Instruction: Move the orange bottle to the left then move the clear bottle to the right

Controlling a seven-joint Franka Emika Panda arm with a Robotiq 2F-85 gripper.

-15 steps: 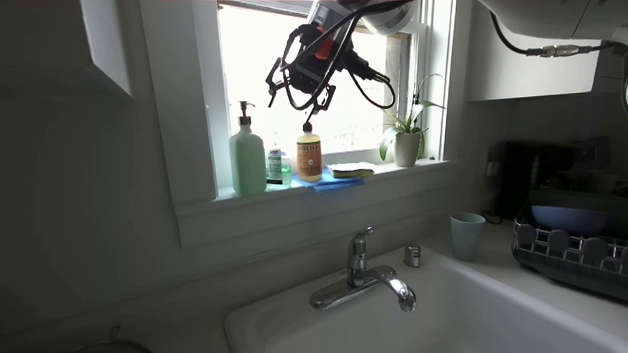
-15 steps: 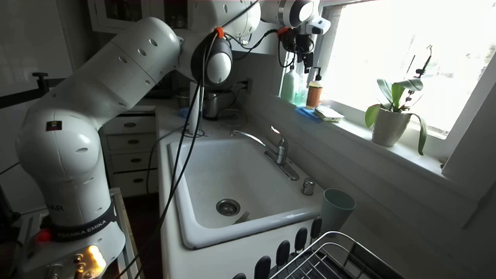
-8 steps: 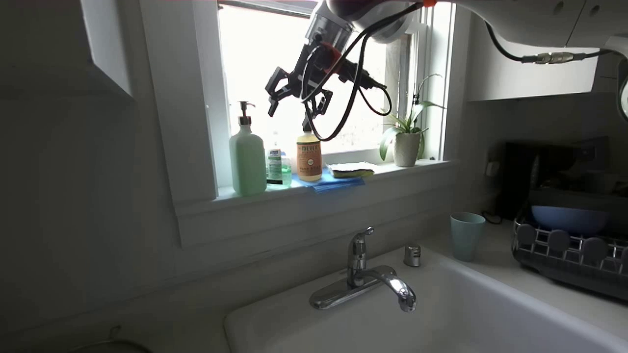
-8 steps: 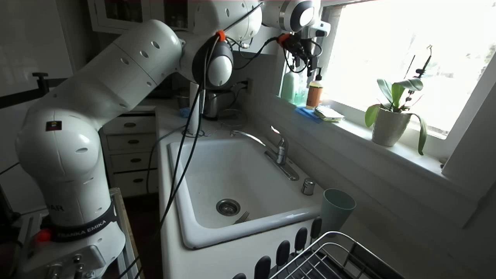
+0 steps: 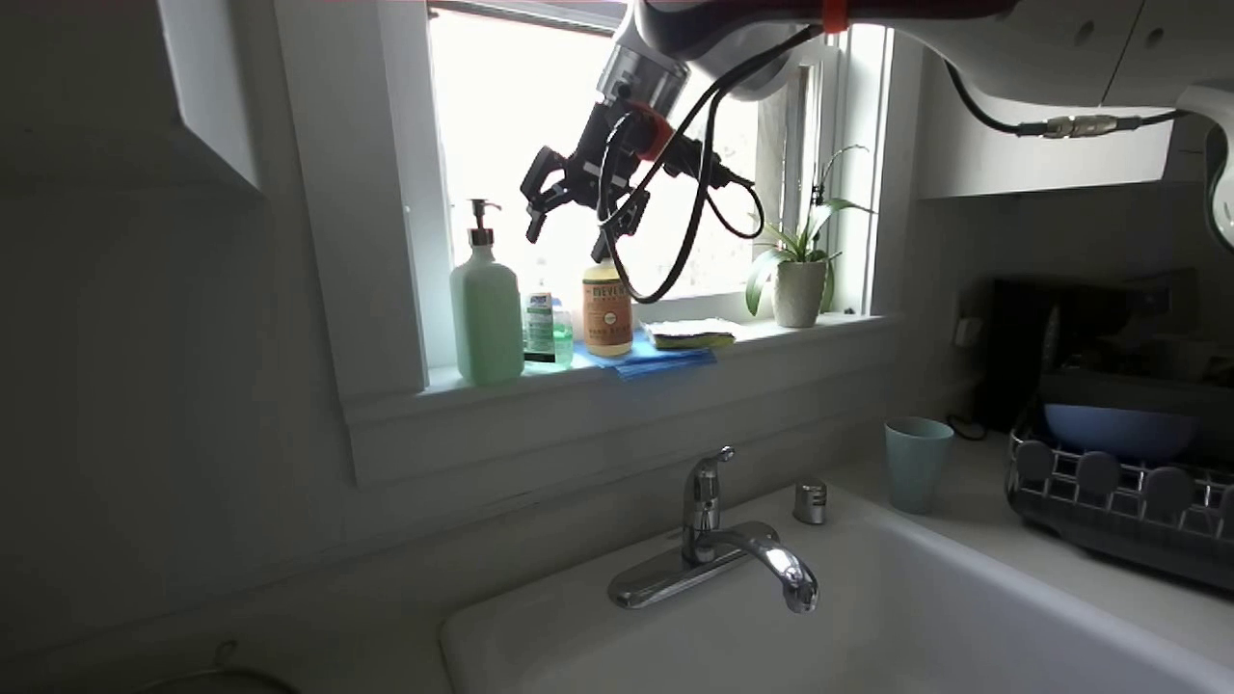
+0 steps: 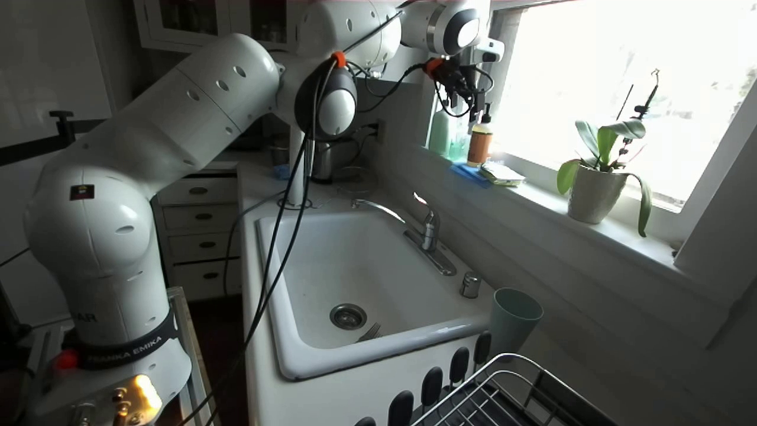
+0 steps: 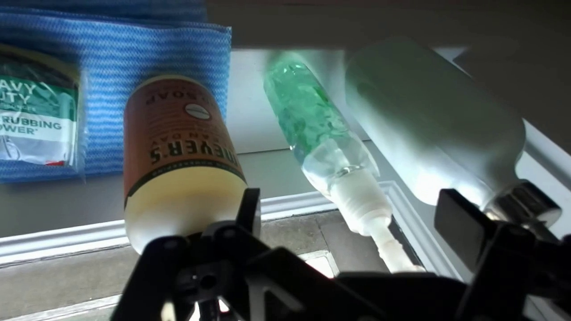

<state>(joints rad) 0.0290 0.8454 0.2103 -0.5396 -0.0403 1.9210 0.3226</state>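
Note:
The orange bottle (image 5: 607, 313) stands upright on the window sill; it also shows in an exterior view (image 6: 479, 145) and the wrist view (image 7: 178, 120). The clear bottle (image 5: 562, 342), with green-tinted contents, stands between it and the pale-green pump dispenser; it shows in the wrist view too (image 7: 308, 104). My gripper (image 5: 567, 241) is open and empty, above the clear bottle. In the wrist view its fingers (image 7: 357, 218) lie either side of the clear bottle's white pump top. One finger overlaps the orange bottle's top and hides its cap; the other is near the dispenser's neck.
The tall pale-green pump dispenser (image 5: 487, 318) stands at the sill's end, close to the clear bottle. A blue cloth (image 5: 665, 361) lies under the orange bottle, with a packaged sponge (image 6: 501, 174) beside it. A potted plant (image 6: 594, 192) stands farther along. Window glass is behind.
My gripper has moved down toward the bottle tops and its wrist has tilted slightly. It stays open. The bottles have not moved.

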